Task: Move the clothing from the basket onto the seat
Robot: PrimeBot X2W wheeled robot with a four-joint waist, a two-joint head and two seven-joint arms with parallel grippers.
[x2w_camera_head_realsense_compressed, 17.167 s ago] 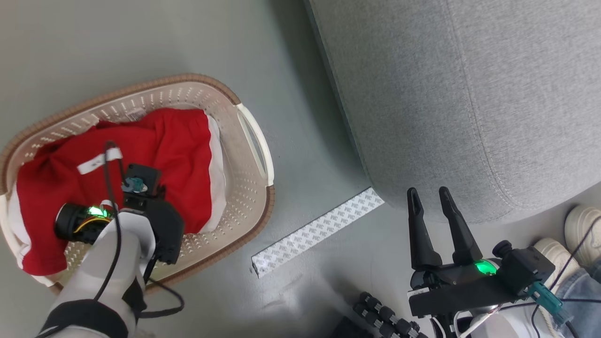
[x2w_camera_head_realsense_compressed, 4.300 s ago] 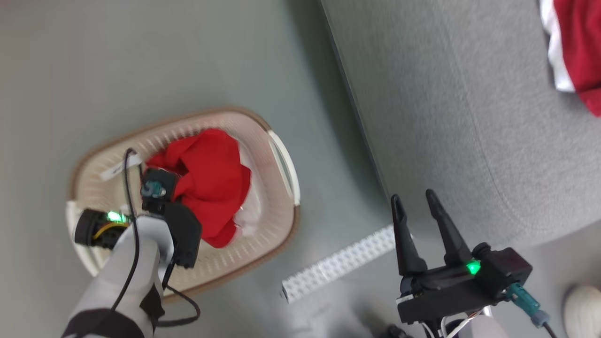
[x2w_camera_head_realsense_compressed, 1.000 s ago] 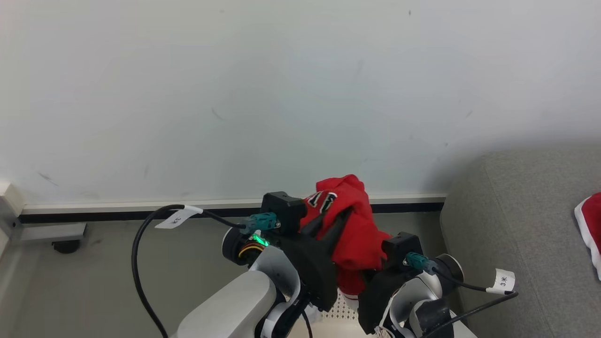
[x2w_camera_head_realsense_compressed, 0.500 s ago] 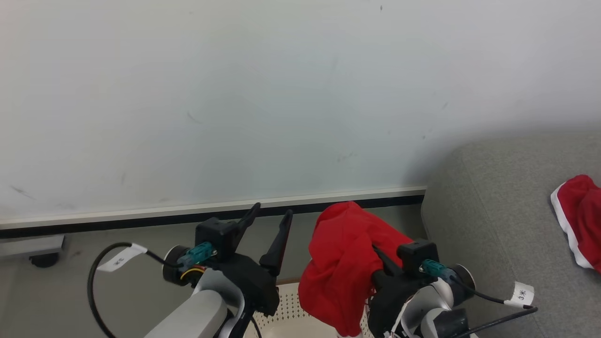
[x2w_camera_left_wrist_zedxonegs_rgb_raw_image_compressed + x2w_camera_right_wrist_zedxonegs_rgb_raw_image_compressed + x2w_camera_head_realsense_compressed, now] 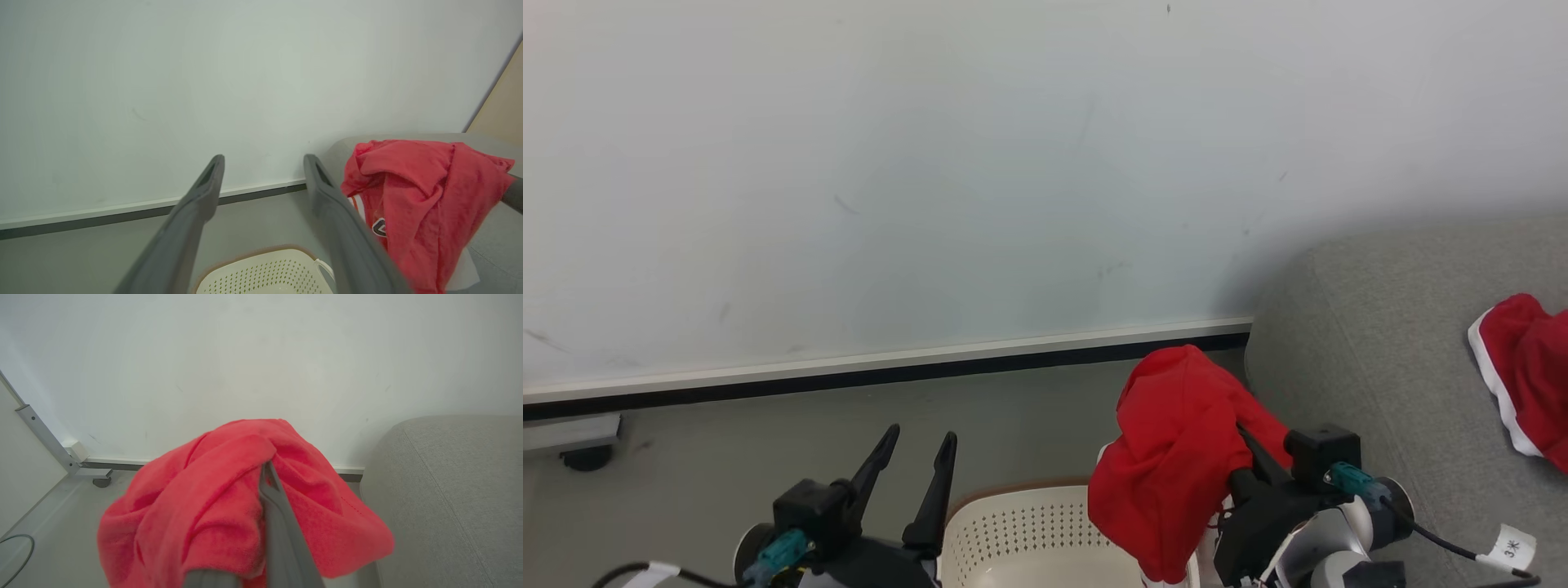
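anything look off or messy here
Nothing broken or spilled. The red garment is draped in a bunch over the right gripper, and a second red garment lies crumpled on the sofa.

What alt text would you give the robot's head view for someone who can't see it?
The right gripper holds a red garment up beside a cream basket, near a grey sofa where a second red garment lies. The left gripper is open and empty; a white wall stands behind.

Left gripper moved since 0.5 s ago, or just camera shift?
Yes, downward. The left gripper had its tips across the baseboard then; now they sit below it, against the floor.
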